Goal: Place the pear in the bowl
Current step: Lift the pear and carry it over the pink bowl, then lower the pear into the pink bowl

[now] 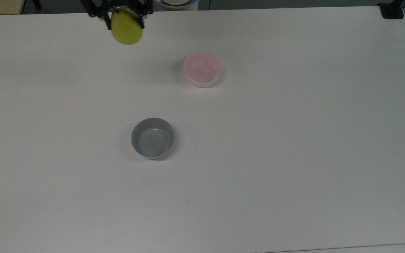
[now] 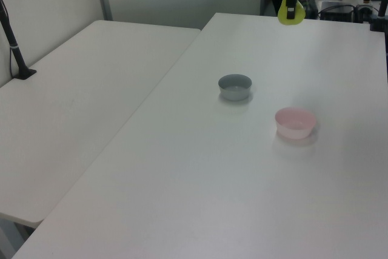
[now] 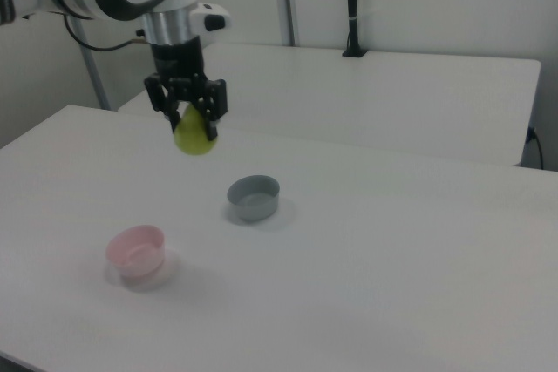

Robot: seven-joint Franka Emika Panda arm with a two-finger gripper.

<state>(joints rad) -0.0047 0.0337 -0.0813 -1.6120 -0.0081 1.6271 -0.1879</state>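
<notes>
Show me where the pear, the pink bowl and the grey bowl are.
pear [image 1: 127, 31], top view, on its rounded yellow-green body below the gripper.
pink bowl [image 1: 203, 56], top view, on its far rim.
grey bowl [image 3: 254, 205], right view, on its outer wall facing the camera.

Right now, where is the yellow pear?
The pear hangs in the tool, up above the table. In the top view it sits at the top edge, left of the pink bowl.

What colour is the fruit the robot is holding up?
Yellow-green. The pear shows best in the right view, held in the gripper.
</notes>
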